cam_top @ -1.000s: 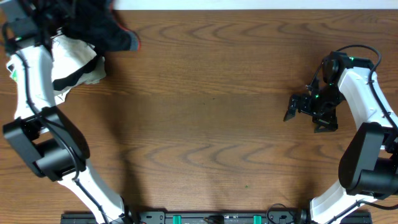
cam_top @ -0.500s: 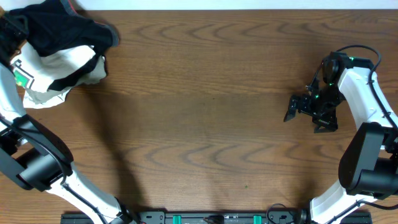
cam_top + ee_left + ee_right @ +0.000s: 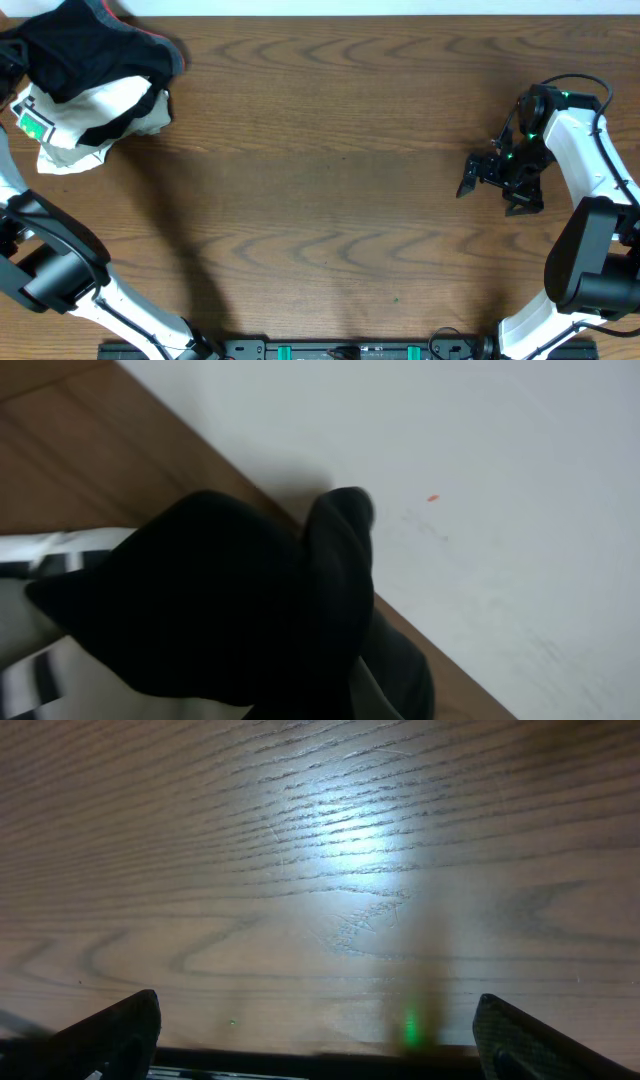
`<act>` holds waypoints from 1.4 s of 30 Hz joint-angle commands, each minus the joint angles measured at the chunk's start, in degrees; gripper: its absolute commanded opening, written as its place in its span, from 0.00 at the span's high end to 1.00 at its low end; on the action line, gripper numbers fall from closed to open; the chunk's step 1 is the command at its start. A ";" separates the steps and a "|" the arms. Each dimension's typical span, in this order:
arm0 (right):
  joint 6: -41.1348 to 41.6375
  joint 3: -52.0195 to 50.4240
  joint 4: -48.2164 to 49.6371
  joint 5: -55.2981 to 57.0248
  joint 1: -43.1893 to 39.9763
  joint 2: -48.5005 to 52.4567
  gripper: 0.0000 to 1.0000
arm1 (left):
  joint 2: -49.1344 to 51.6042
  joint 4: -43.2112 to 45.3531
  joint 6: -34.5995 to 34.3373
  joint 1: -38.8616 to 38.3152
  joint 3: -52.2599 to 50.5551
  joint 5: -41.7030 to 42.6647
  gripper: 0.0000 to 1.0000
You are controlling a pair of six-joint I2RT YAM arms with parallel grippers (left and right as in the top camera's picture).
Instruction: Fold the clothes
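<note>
The clothes (image 3: 92, 42), a soft black garment with a red-orange edge, are bunched at the far left corner of the table, over a white garment. My left gripper is at that corner; its fingers are hidden by the fabric. In the left wrist view the black fabric (image 3: 220, 600) hangs in folds right at the jaws and fills the middle of the frame down to the bottom edge. My right gripper (image 3: 466, 176) is open and empty just above bare wood at the right side; its two fingertips show wide apart in the right wrist view (image 3: 320, 1040).
A white garment (image 3: 115, 108) with a green tag (image 3: 33, 122) lies under the black one; it also shows in the left wrist view (image 3: 50, 670). The table's far edge meets a white surface (image 3: 470, 480). Wooden tabletop (image 3: 330, 190) lies between the arms.
My left arm has swung left toward the table corner, pulling the black garment left with it over the white garment. The right arm has not moved.
</note>
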 commanded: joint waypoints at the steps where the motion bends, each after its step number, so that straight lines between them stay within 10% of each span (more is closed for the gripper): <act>1: 0.59 -0.11 -0.22 0.55 -0.24 0.04 0.02 | 0.20 -0.66 -0.07 2.01 1.42 0.39 0.94; 35: 0.59 -0.11 -0.20 0.52 -0.24 0.04 0.02 | 0.22 -10.43 -0.04 8.20 1.33 -5.66 0.93; 42: 0.59 -0.11 -0.22 0.52 -0.24 0.04 0.02 | 0.22 -10.95 -0.04 8.20 1.33 -5.64 0.34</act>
